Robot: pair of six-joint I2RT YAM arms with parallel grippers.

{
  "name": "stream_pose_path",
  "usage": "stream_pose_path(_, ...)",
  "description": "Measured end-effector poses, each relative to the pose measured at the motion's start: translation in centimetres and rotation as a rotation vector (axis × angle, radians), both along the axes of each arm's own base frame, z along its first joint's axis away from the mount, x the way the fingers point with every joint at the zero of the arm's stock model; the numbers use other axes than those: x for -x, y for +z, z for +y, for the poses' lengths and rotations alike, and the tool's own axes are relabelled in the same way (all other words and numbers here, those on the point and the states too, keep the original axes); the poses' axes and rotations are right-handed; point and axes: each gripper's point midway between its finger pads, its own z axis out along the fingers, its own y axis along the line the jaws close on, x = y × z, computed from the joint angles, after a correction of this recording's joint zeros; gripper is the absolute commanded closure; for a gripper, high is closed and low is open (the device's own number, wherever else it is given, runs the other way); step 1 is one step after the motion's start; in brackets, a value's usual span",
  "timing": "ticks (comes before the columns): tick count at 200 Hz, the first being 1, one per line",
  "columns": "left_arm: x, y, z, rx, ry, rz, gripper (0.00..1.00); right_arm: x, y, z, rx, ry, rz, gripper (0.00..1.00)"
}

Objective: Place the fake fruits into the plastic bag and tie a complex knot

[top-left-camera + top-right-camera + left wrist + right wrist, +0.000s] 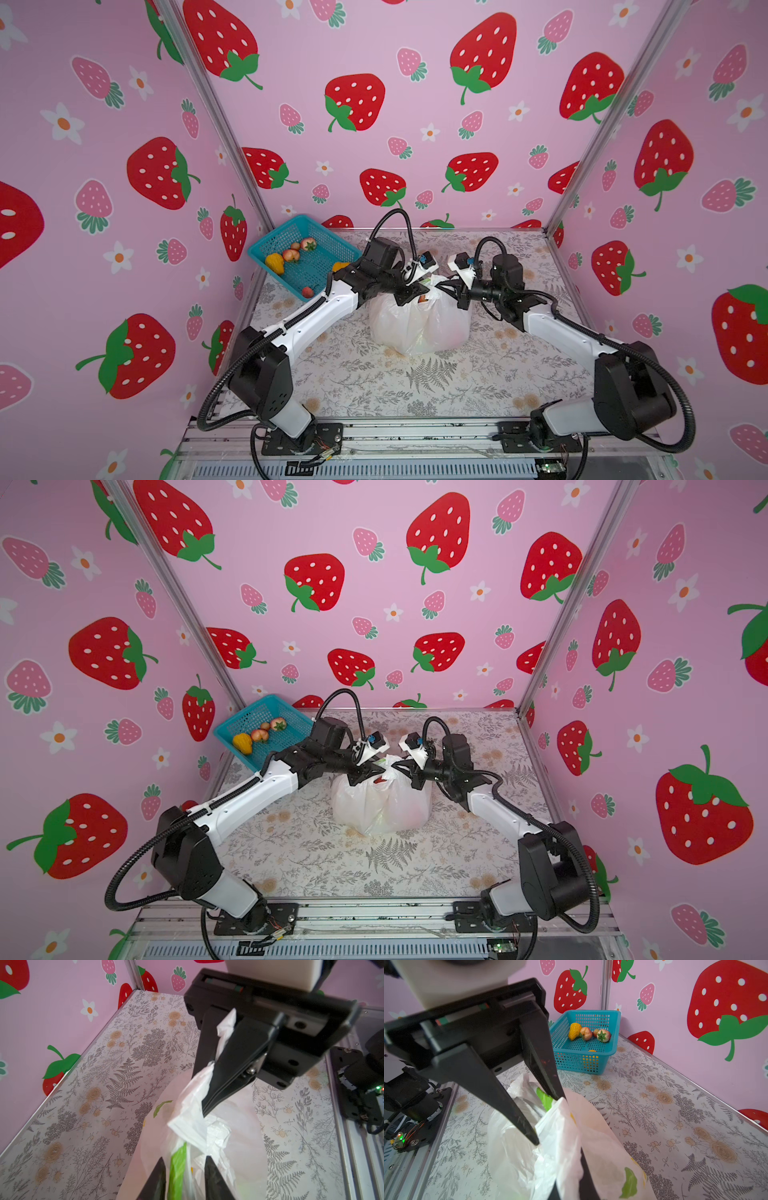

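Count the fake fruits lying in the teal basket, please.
6. Far side of the basket: yellow-orange piece, peach, small one, strawberry. Beside the left arm: orange one. Near corner: red one. The arm may hide more.

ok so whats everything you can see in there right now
plastic bag: one, translucent white with green and yellow print, mid-table
fake fruits: about six, yellow, peach, red, orange, in the basket; one reddish piece shows in the bag's mouth
basket: one, teal mesh, far left corner of the table
table: one, grey floral print
walls: three, pink with printed strawberries
left tool: one, black, open over the bag's top
right tool: one, black, shut on a white strip of the bag
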Motion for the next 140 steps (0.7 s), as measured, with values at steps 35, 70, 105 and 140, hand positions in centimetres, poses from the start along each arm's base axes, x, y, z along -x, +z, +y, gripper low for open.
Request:
stream_pose_path(35, 0.0, -0.6, 1.4, -0.045, 0.049, 0.031, 0.67, 0.4, 1.1, -0.1, -0.007, -0.019, -0.03, 1.0)
stream_pose_path(70, -0.1, -1.3, 1.4, -0.061, 0.084, 0.115, 0.93, 0.4, 0.8, 0.0, 0.009, -0.053, -0.039, 1.0)
stream_pose_path(105, 0.2, -0.4, 1.4, -0.001, 0.152, 0.195, 1.0, 0.6, 0.9, -0.1, 0.023, -0.095, -0.069, 1.0)
stream_pose_path(140, 0.9, 1.3, 1.5, 0.125, 0.233, 0.267, 1.0, 0.7, 0.9, 0.5, 0.042, -0.129, -0.103, 1.0)
